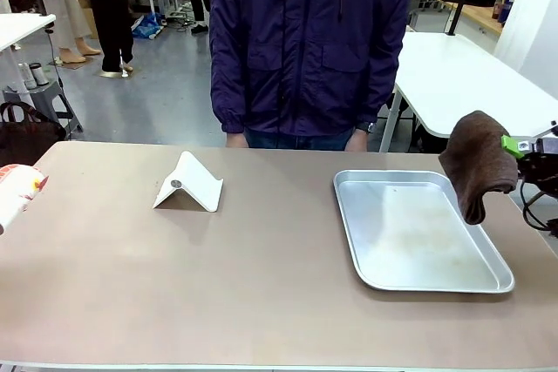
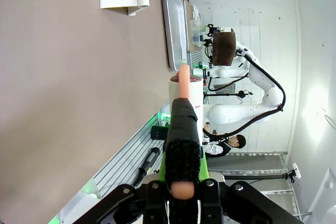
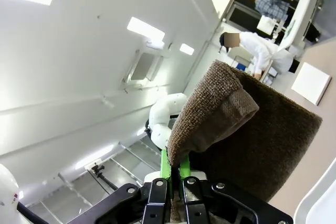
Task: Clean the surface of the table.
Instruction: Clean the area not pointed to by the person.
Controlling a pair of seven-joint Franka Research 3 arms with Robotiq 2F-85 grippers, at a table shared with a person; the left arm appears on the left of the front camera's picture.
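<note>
Beige-brown and matte, the bench (image 1: 261, 302) spread across the whole front view, its top smooth and even in tone, with a thin pale edge along the near side. In the left wrist view the bench (image 2: 63, 103) ran as a broad plain band.

Two things lay on it. A shiny metal tray (image 1: 410, 233) sat right of the middle, its floor faintly smudged. A white folded stand (image 1: 188, 183) stood left of the middle like a small tent, well apart from the tray.

The right gripper (image 1: 516, 145) hung above the bench's right end, just beyond the tray's right rim, pinched tight on a brown cloth (image 1: 478, 163) that drooped over the tray's far right corner without touching it. In the right wrist view its fingers (image 3: 167, 167) met on the cloth (image 3: 247, 140), green pads pressed into the nap.

At the bench's left edge a white bottle (image 1: 17, 193) with red print was held off the surface. The left wrist view showed the left gripper (image 2: 182, 129) clamped on it.

A person in a dark purple jacket (image 1: 309, 41) stood at the far side, both hands at the bench's edge.
</note>
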